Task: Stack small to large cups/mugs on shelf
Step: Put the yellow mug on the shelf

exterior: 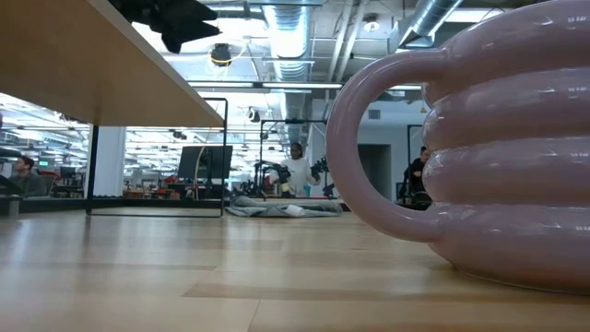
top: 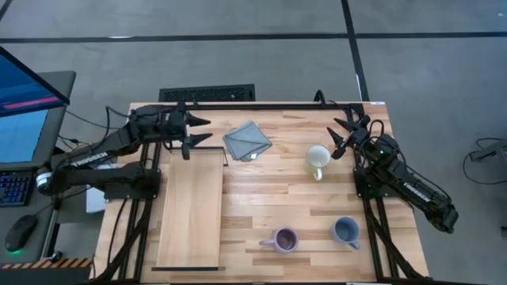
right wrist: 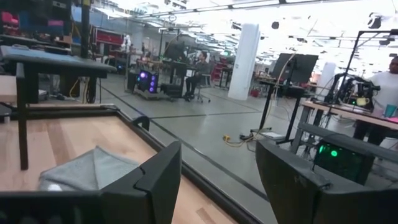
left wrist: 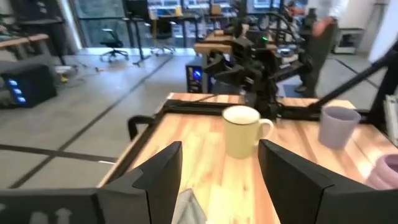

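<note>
Just beside right hand [top: 342, 136]: cream-white mug [top: 318, 161].

— What lay on the plank tabletop [top: 269, 198] besides the work pieces?

— A grey folded cloth [top: 247, 141], near the far edge, about mid-width. The level camera caught it too, as a low crumpled heap far across the boards.

— And off the table?

— A dark keyboard [top: 207, 94] sat on the floor just beyond the far edge. To the left stood a lit blue monitor [top: 24, 91], and a computer mouse [top: 20, 232] lay below it.

— Anyone around?

— A person in a white top [exterior: 297, 172] stood in the room behind, with another person [exterior: 417, 175] further right.
</note>
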{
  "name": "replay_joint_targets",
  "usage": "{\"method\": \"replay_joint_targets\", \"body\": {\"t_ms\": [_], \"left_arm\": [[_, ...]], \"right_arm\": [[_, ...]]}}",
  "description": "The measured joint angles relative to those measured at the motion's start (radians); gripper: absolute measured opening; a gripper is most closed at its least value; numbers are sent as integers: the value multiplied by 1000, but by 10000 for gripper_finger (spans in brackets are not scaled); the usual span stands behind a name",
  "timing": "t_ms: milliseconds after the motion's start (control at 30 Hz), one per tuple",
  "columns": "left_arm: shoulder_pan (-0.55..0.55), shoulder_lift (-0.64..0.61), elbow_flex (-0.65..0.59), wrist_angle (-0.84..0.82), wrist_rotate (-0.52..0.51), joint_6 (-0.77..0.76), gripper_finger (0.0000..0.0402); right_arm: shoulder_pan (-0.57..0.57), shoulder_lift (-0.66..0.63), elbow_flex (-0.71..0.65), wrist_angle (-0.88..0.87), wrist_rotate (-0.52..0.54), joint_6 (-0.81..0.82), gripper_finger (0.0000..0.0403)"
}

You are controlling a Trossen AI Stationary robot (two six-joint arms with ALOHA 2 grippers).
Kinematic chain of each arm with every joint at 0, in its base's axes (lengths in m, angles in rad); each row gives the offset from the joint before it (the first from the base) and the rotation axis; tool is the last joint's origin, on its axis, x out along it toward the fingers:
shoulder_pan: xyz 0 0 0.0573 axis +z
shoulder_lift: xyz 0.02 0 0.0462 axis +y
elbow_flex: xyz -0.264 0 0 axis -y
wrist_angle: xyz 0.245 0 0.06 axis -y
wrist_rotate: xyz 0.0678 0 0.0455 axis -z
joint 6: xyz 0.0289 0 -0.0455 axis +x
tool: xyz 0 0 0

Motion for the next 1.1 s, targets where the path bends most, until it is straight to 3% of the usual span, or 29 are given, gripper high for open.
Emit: {"method": "replay_joint_targets", "body": {"t_ms": [200, 700, 1100], "left_arm": [[-30, 47, 0, -6, 8, 45, 203], [-31, 84, 0, 50, -16, 39, 203], [-31, 84, 0, 55, -16, 38, 203]], "right_arm": [[0, 0, 0, -6, 0, 11, 230], [5, -2, 5, 65, 0, 219, 230], [128, 24, 117, 27, -3, 183, 230]]}}
